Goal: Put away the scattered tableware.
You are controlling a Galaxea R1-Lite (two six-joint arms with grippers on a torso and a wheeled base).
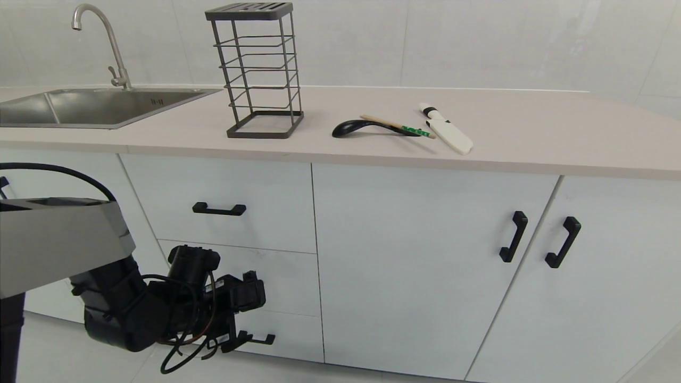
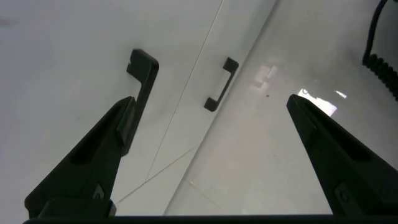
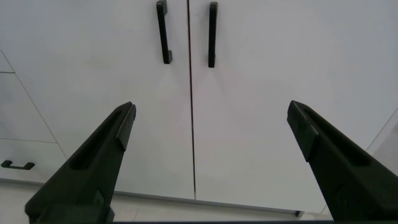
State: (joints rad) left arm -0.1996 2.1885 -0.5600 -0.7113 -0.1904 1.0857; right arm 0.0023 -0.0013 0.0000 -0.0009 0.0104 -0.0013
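Note:
On the counter lie a black spoon, a pair of wooden chopsticks with green ends, and a white flat utensil with a black band on its handle, close together right of centre. A dark wire rack stands upright to their left. My left gripper hangs far below the counter in front of the lowest drawer; its wrist view shows it open and empty, facing black handles. My right gripper is open and empty, facing two white cabinet doors.
A steel sink with a tap fills the counter's left end. Below are drawers with black handles and cabinet doors with vertical handles. The counter's right end is bare. A tiled wall stands behind.

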